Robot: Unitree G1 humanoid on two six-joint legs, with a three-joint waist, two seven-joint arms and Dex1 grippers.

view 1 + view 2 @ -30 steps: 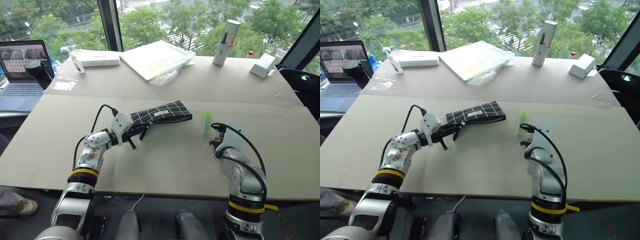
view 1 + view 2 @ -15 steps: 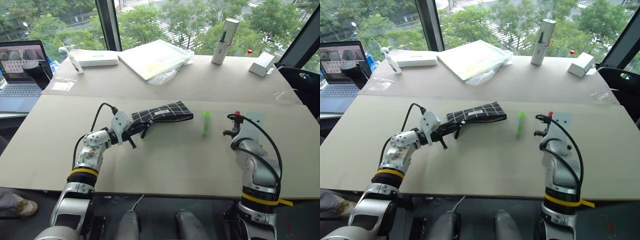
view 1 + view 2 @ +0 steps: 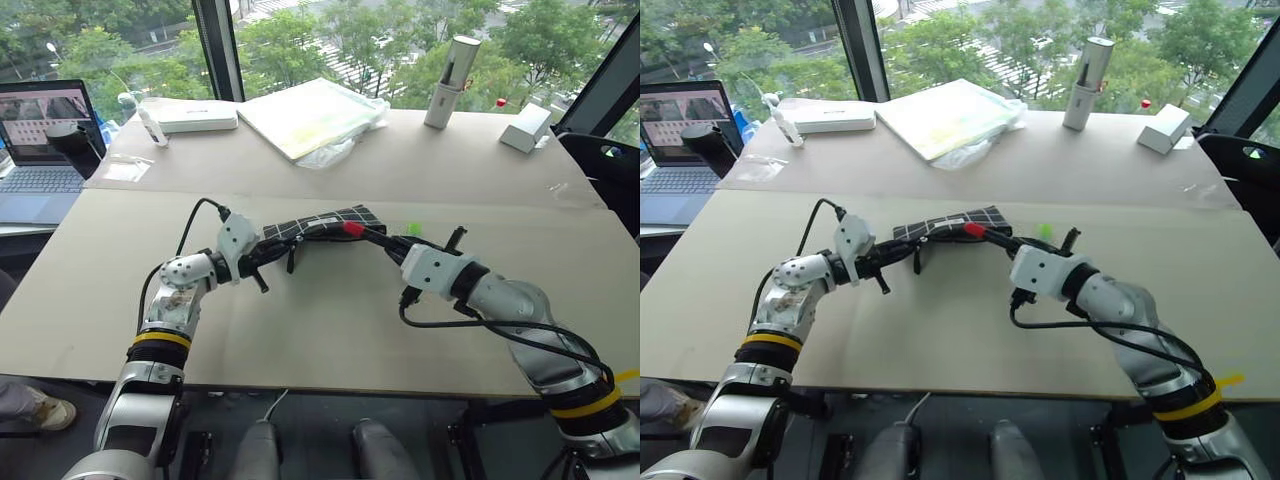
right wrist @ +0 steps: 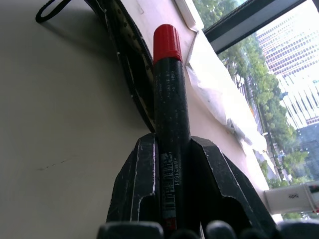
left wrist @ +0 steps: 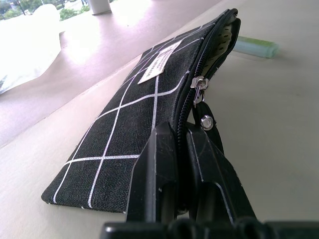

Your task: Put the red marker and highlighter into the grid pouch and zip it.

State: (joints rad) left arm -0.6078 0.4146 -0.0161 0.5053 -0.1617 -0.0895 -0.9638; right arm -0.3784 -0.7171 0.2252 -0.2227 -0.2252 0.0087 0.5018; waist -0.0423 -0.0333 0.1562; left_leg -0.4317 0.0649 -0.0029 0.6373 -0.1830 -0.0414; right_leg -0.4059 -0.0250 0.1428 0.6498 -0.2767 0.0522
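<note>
Laptop (image 3: pixel 40 140) occupies the far left edge, beside the counter (image 3: pixel 330 330). Left hand (image 3: pixel 262 258) is clamped together on the near end of the grid pouch (image 3: pixel 320 224), at the zipper seam beside the black pull strap (image 3: pixel 292 258). The pouch lies along the counter's middle, raised on edge (its zipper stands open, with the pale lining visible in the left wrist view). Right hand (image 3: pixel 385 243) is clamped on the red marker (image 3: pixel 353 229), gripping the black barrel; the red cap end points toward the pouch's open mouth and sits at its far end. Whether the cap touches the fabric cannot be determined. The highlighter (image 3: pixel 413 229) lies flat on the counter just behind the right hand, apart from the pouch. A white cylinder (image 3: pixel 452 68) and a white box (image 3: pixel 526 128) stand at the far right.
</note>
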